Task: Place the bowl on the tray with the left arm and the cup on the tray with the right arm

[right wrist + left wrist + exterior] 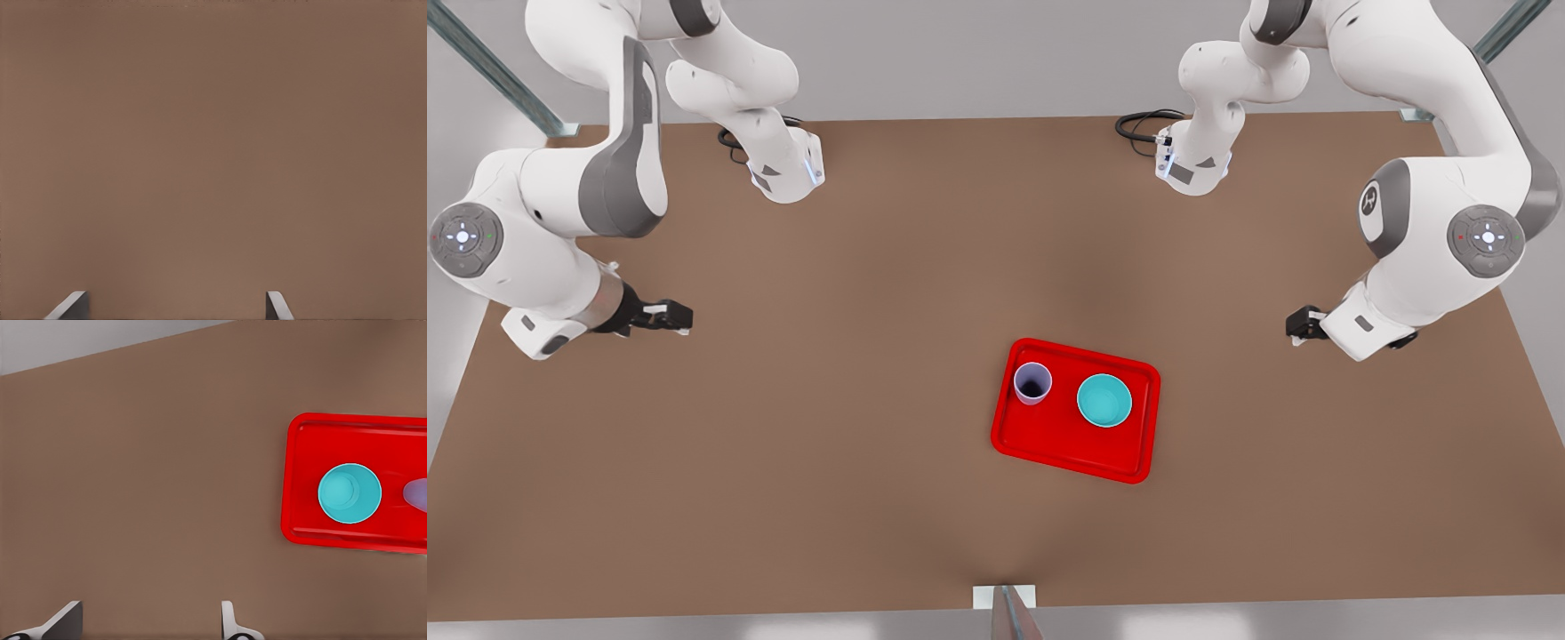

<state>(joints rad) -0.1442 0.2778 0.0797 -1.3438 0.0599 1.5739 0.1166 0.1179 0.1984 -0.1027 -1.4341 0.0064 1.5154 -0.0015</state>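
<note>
Looks finished: bowl [1104,400] and cup [1032,384] upright, apart on the tray [1067,444]; left gripper [1303,327], at the front view's right, and right gripper [665,316], opposite, over bare counter [827,400], fingers [230,623] spread, holding nothing.

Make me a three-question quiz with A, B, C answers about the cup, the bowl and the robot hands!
1. Where is the cup?
A. on the tray
B. on the bare table
C. in a gripper

2. What colour is the bowl?
A. yellow
B. turquoise
C. black

3. How are the left gripper and right gripper?
A. both open, holding nothing
B. both shut on the tray
C. one holds the bowl

Answers:
1 A, it stands inside the red rim beside the bowl.
2 B, seen in the front and left wrist views.
3 A, each wrist view shows spread fingers over the table.
</note>
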